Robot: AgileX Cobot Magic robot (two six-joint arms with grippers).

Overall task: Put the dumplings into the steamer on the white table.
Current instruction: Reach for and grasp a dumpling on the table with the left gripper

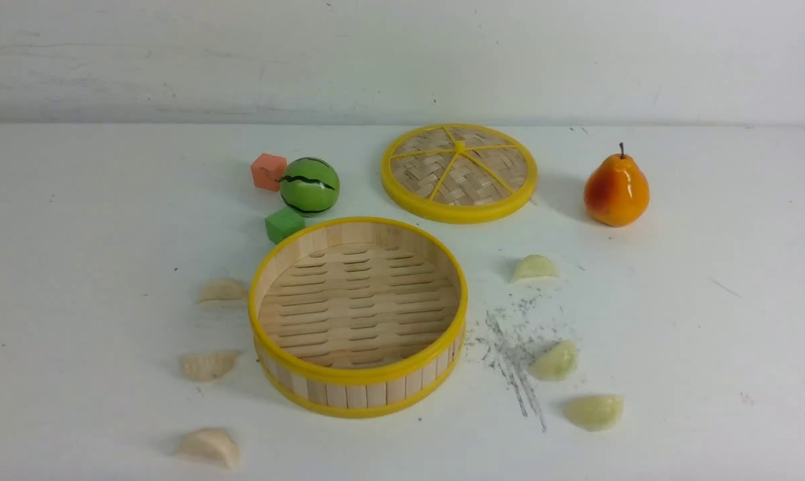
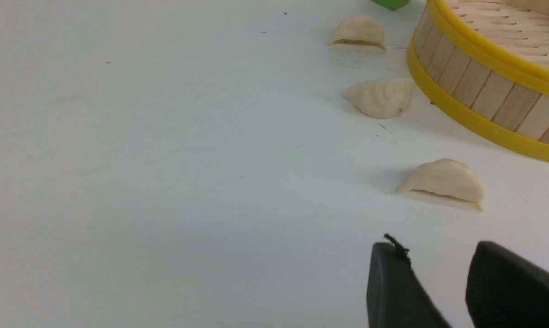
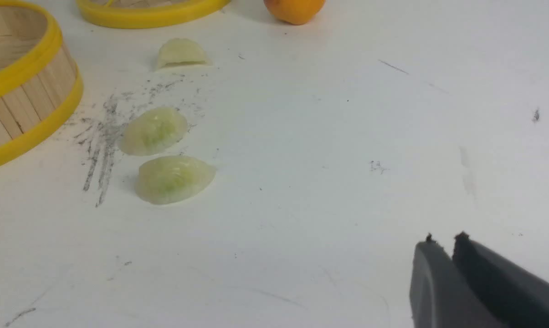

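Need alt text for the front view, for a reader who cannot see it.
An empty bamboo steamer sits on a white table, with three cream dumplings to its left and three pale green dumplings to its right. Behind it lie a woven lid, a toy watermelon, an orange cube, a green cube and a pear.

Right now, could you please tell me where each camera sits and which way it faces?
Front view: between the arms, looking forward and down over the white table at the steamer; no robot part shows.
Left wrist view: on the left wrist, low over the table, facing the cream dumplings; the open left gripper shows.
Right wrist view: on the right wrist, facing the green dumplings, lid and pear; the shut right gripper shows.
Shared: all three views show the steamer.
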